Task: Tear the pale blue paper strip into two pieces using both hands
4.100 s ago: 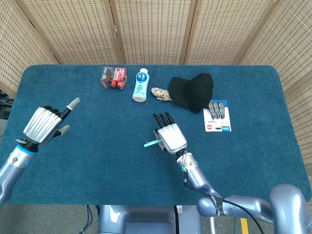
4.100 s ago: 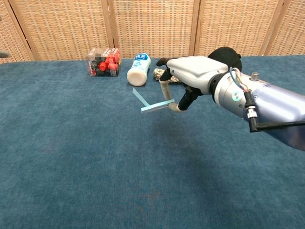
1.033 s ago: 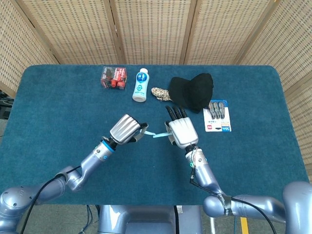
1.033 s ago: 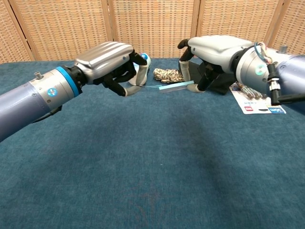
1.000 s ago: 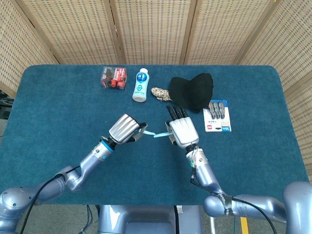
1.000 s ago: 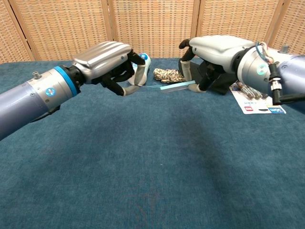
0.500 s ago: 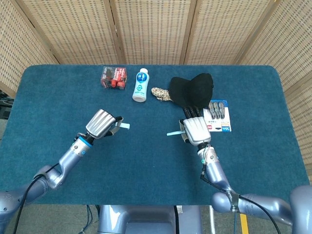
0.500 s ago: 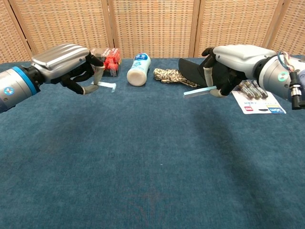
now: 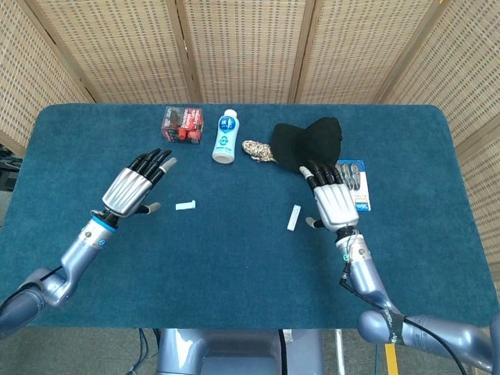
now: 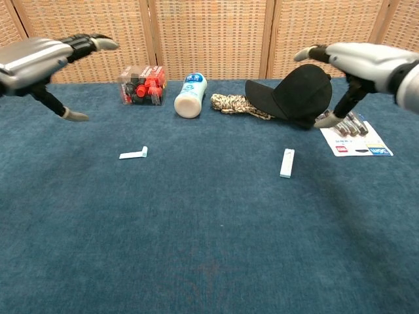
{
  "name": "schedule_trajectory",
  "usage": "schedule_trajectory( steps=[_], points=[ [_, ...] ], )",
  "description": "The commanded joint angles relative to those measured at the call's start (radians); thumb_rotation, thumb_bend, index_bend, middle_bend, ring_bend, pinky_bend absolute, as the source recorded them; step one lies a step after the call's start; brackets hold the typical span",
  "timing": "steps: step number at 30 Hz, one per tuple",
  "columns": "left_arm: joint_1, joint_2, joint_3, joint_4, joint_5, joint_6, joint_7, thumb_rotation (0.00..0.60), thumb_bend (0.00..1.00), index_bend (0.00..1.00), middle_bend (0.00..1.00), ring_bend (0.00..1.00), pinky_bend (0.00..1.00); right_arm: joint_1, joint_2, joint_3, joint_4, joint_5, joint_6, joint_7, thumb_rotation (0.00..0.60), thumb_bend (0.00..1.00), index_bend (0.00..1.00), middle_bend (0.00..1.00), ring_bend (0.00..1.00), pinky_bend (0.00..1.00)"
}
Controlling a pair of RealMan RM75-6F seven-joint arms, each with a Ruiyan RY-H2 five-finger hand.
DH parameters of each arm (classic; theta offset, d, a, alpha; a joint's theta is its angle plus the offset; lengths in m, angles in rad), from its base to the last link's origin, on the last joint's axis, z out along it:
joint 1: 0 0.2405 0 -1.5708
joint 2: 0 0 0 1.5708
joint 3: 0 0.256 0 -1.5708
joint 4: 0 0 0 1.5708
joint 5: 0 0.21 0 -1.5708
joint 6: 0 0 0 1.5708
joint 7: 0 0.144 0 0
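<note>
The pale blue strip lies in two pieces on the blue table. The shorter piece [image 9: 186, 206] [image 10: 133, 154] lies flat left of centre. The longer piece [image 9: 294, 217] [image 10: 287, 163] lies right of centre. My left hand [image 9: 134, 187] [image 10: 40, 62] hovers to the left of the short piece, fingers spread, holding nothing. My right hand [image 9: 334, 201] [image 10: 357, 62] is to the right of the long piece, also spread and empty. Both hands are apart from the paper.
Along the far side stand a clear box of red items [image 9: 182, 123] [image 10: 139, 85], a white bottle [image 9: 225, 136] [image 10: 191, 95] on its side, a coil of rope [image 9: 256, 150] [image 10: 239, 105] and a black cap [image 9: 308, 144] [image 10: 294, 91]. A carded pack [image 9: 351, 184] [image 10: 355, 139] lies by my right hand.
Half a second ago each hand pinched one piece of the strip. Both have since let go, the pieces now lie on the table, and the hands have opened and drawn further apart.
</note>
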Motion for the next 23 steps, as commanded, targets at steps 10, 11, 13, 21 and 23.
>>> schedule_trajectory(
  steps=[10,11,13,21,23],
  points=[
    [0.380,0.324,0.022,-0.414,-0.167,0.280,-0.044,0.600,0.00,0.00,0.00,0.00,0.00,-0.302,0.137,-0.197,0.250,-0.374,0.258,0.435,0.600,0.00,0.00,0.00,0.00,0.00],
    [0.410,0.338,0.032,-0.442,-0.182,0.289,-0.049,0.600,0.00,0.00,0.00,0.00,0.00,-0.331,0.136,-0.212,0.266,-0.396,0.289,0.468,0.600,0.00,0.00,0.00,0.00,0.00],
    [0.453,0.361,0.042,-0.492,-0.206,0.300,-0.047,0.600,0.00,0.00,0.00,0.00,0.00,-0.376,0.134,-0.235,0.285,-0.433,0.340,0.506,0.600,0.00,0.00,0.00,0.00,0.00],
    [0.562,0.385,0.070,-0.581,-0.221,0.326,-0.067,0.600,0.00,0.00,0.00,0.00,0.00,-0.501,0.148,-0.282,0.258,-0.532,0.480,0.532,0.600,0.00,0.00,0.00,0.00,0.00],
    [0.568,0.377,0.070,-0.566,-0.207,0.322,-0.055,0.600,0.00,0.00,0.00,0.00,0.00,-0.514,0.167,-0.283,0.228,-0.548,0.492,0.492,0.600,0.00,0.00,0.00,0.00,0.00]
  ],
)
